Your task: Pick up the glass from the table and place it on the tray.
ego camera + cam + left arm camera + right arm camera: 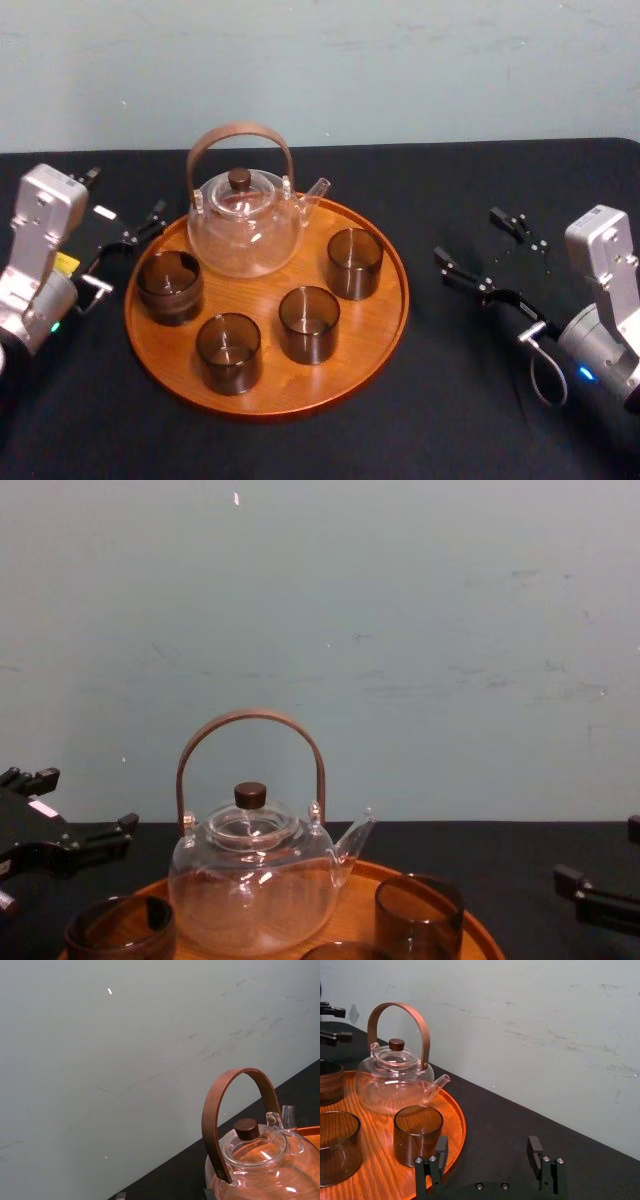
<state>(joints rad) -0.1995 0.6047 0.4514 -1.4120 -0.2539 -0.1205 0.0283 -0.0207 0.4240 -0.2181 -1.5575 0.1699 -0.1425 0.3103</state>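
1. The round wooden tray (268, 398) lay in the middle of the black surface (470, 410). A clear teapot (245, 232) stood toward its back edge, spout aimed to the robot's right
2. Four dark glasses stood upright on the tray, each apart from the others and none on the bare surface: the left glass (170, 286) just beside the teapot, the front-left glass (228, 352), the front-middle glass (308, 324), and the right glass (354, 263) near the spout
3. The left claw (125, 198) sat off the tray's left rim with its two fingers spread wide and nothing between them. Its nearer fingertip was close to the rim, not far from the left glass
4. The right claw (470, 235) was off to the right, apart from the tray's right rim, fingers likewise spread wide and empty
5. Neither claw touched the surface
6. In the right wrist view the claw's two black fingers stood wide apart, and the right glass stood on the tray just beyond one of them
7. In the left wrist view the teapot's brown hoop handle (215, 1125) and dark lid knob (246, 1129) rose against a pale wall (125, 1050)
8. In the chest view the two open claws flanked the tray, low at either edge
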